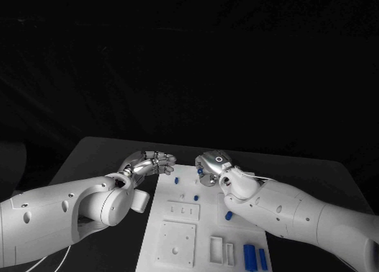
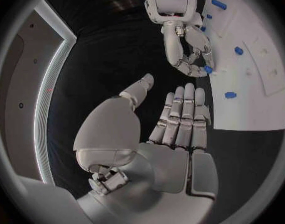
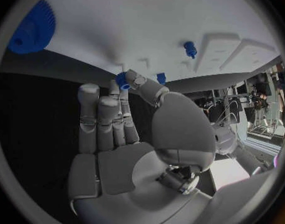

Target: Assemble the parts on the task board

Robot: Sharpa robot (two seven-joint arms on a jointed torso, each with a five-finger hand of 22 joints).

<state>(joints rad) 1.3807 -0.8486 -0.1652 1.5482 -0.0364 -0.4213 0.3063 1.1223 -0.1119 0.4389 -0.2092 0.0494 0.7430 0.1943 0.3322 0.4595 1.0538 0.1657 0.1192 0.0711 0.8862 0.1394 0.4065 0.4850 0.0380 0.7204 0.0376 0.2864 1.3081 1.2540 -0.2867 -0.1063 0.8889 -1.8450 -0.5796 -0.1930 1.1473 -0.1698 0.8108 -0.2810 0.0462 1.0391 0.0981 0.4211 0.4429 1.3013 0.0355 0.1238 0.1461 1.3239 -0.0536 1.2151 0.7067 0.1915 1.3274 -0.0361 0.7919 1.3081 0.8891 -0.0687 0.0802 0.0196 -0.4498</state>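
The white task board (image 1: 177, 241) lies in the middle of the table. My right hand (image 1: 213, 167) hovers over the board's far end and pinches a small blue part (image 3: 122, 79) between thumb and a fingertip; the same part (image 2: 208, 68) shows at that hand's fingertips (image 2: 191, 59) in the left wrist view. My left hand (image 1: 148, 163) hangs just off the board's far left corner, fingers straight and together, thumb apart, with nothing in it (image 2: 174, 129). Small blue pegs (image 1: 177, 180) (image 1: 196, 198) (image 1: 228, 215) stand on the board.
Two longer blue pieces (image 1: 249, 256) (image 1: 262, 258) lie at the board's near right corner, beside raised white blocks (image 1: 177, 238). A blue gear (image 3: 33, 27) sits on the board near my right hand. Black table (image 1: 100, 153) surrounds the board.
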